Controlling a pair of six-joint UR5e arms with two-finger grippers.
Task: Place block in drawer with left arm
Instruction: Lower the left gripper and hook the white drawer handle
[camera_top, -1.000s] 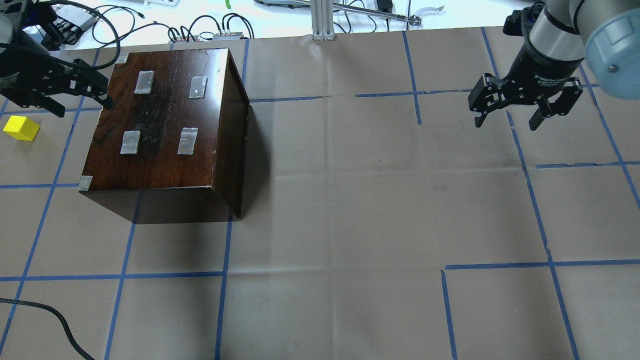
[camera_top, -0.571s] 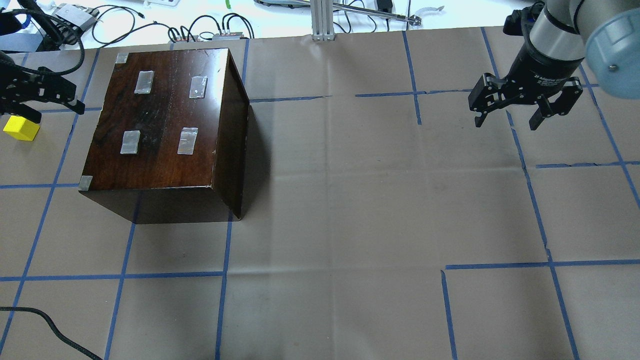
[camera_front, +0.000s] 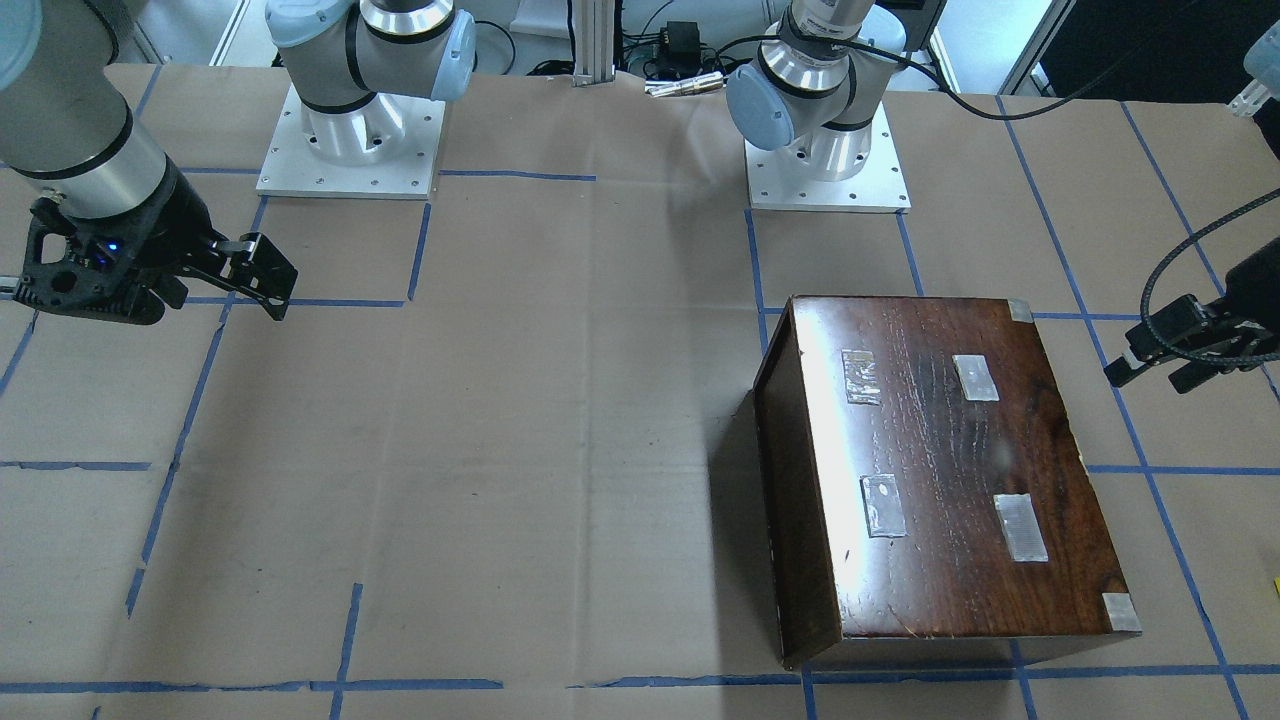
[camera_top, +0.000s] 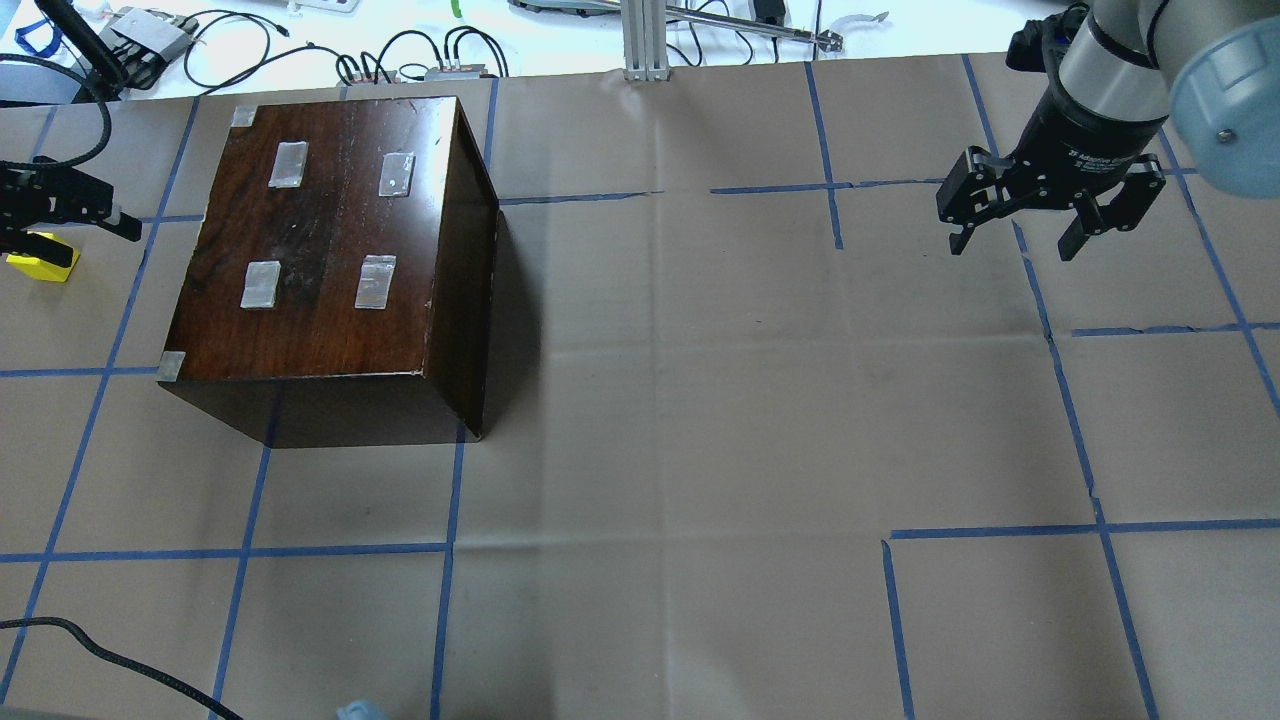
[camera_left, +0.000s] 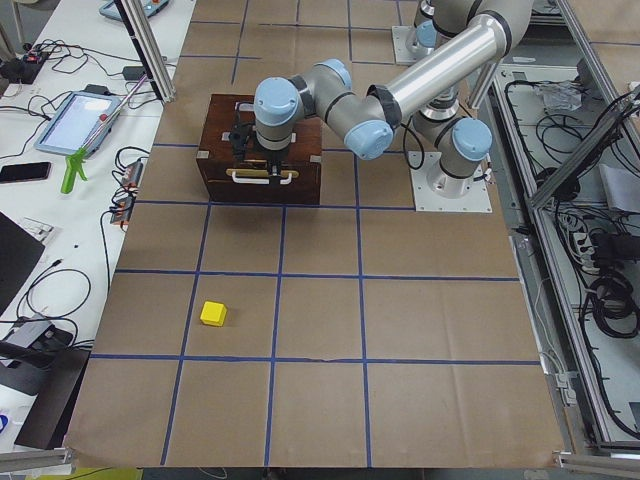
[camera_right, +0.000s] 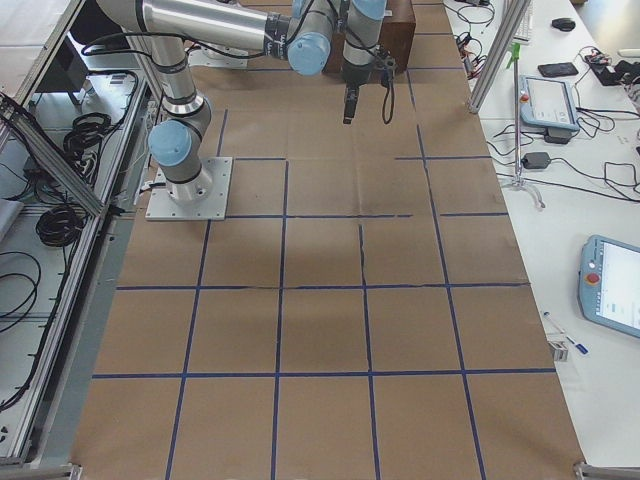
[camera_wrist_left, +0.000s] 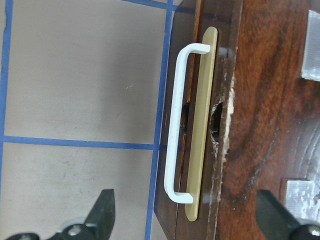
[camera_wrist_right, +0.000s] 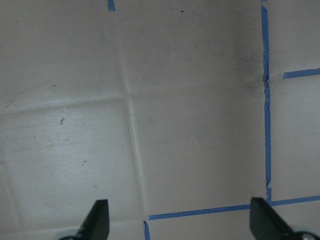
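The yellow block lies on the paper-covered table, well apart from the dark-brown cabinet. In the overhead view the block is partly hidden behind my left gripper. The drawer is shut; only its dark front with a white handle on a brass plate shows. My left gripper is open and empty, hanging above the handle with one finger on each side of it. My right gripper is open and empty, far to the right over bare table.
Blue tape lines grid the brown paper. Silver tape patches sit on the cabinet's top. Cables and devices lie beyond the table's far edge. A black braided cable crosses the near left corner.
My left gripper has moved left, off the cabinet's top edge to above its handle side, and now partly covers the block in the overhead view. The right arm has not moved.
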